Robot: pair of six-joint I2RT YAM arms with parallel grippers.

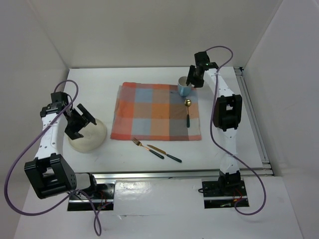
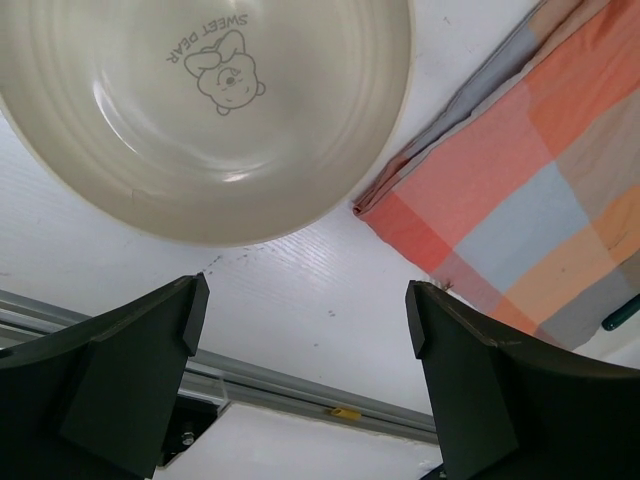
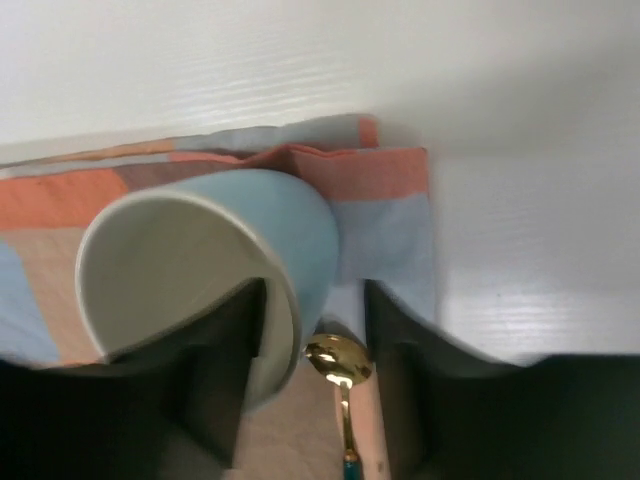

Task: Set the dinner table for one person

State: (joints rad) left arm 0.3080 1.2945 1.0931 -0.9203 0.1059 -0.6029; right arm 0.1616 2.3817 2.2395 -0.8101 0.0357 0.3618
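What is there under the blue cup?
The far right corner of the checked mat lies under the blue cup. The cup itself hides the cloth directly below it, so anything there cannot be seen.

The top view is bright and evenly lit by diffuse light from overhead, so the white dinner table (image 1: 114, 154) carries only faint, soft-edged shadows under the arms. The left wrist view is crisp, with a mild sheen across the inside of the cream bowl (image 2: 200, 150). The right wrist view is soft and blurred throughout: the rim of the blue cup (image 3: 210, 260) is smeared, and a small bright glint sits on the gold spoon (image 3: 338, 362).
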